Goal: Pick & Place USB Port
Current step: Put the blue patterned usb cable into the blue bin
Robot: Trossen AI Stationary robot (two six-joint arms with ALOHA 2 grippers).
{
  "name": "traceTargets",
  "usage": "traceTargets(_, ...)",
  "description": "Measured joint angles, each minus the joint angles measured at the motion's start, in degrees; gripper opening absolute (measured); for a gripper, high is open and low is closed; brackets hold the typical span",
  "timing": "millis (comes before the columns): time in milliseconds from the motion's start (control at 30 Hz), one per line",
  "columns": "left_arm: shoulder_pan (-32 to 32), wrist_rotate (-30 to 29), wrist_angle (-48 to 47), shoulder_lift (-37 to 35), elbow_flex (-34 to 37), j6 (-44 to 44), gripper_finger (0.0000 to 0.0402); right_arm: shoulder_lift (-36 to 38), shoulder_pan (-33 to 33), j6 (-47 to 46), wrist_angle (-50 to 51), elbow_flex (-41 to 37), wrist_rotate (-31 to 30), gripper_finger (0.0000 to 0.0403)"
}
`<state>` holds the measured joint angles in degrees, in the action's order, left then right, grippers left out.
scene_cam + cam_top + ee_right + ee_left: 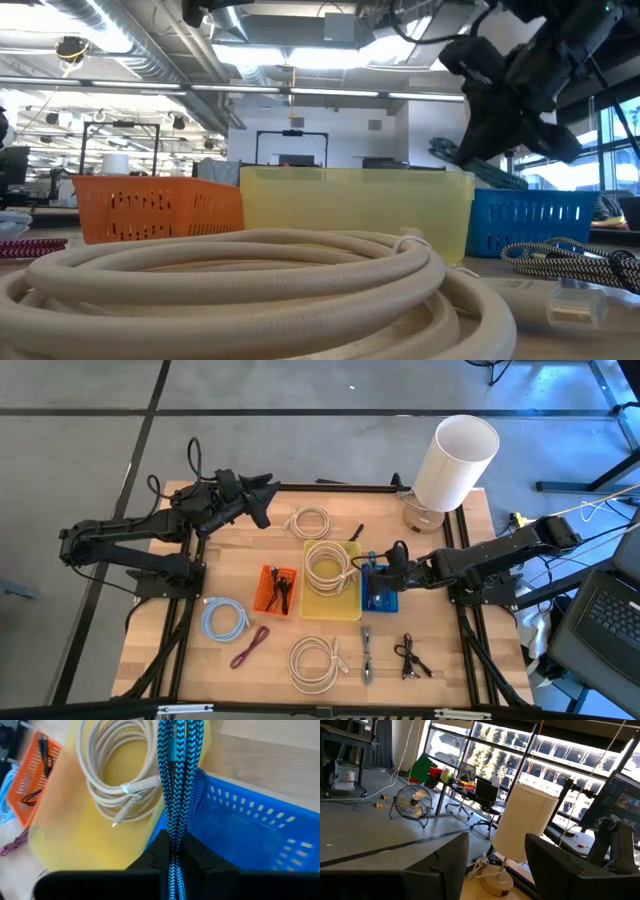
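My right gripper [383, 572] hovers over the blue basket [381, 600] and is shut on a blue braided cable [175, 780]. In the low view it hangs dark above the blue basket [530, 222]. Beside it, the yellow basket [330, 612] holds a beige cable coil [120, 775]. The orange basket [270, 600] holds a black cable. My left gripper [255, 500] is raised near the table's far left corner, open and holding nothing. My right gripper [174, 856] pinches a bundle of several blue braided strands [174, 837] between its two fingers. The strands run lengthwise out past the fingertips, over the blue basket's rim [200, 780] next to the yellow basket [65, 825]. The cable's far end lies outside the frame.
A white lamp [455, 465] stands at the far right corner. Loose on the table lie beige coils [310, 520] [318, 660], a light blue coil [225, 618], a maroon cable [250, 645], a braided cable [367, 655] and a black cable [410, 655].
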<state>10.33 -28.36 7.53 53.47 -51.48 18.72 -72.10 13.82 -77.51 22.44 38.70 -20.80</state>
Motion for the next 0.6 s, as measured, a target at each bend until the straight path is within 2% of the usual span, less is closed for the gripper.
traceTargets(233, 0.0, 0.0, 0.0, 0.0, 0.0, 0.0, 0.0189, -2.9, -0.6, 0.3, -0.9, -0.1, 1.4, 0.002)
traceTargets(600, 0.0, 0.0, 0.0, 0.0, 0.0, 0.0, 0.0189, -13.3, -0.6, 3.2, -0.7, 2.2, 2.4, 0.002)
